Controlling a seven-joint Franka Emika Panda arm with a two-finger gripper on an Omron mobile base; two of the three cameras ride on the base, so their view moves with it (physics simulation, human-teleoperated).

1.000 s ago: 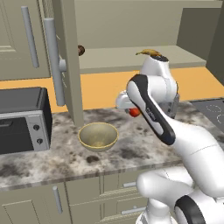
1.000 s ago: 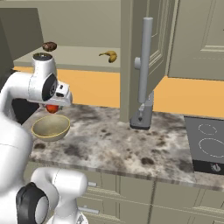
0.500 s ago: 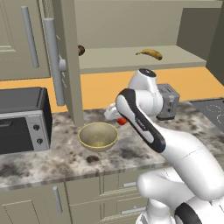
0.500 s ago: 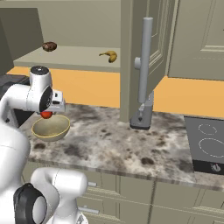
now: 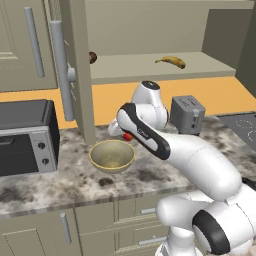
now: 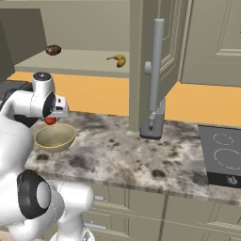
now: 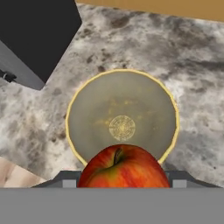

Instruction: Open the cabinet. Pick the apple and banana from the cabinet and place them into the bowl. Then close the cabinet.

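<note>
Swung over the bowl (image 7: 122, 118), tool (image 7: 122, 183) clamps apple (image 7: 124, 168), fingertips visible on both sides of it

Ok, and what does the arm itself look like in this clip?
The arm is glossy white, built of rounded segments with dark grey to black bands at the joints. One joint has a grey round cap on top. The gripper is small and whitish. No cables are visible.

The apple (image 7: 123, 167) is between the tool's fingertips, and its lower part is cut off.
</note>
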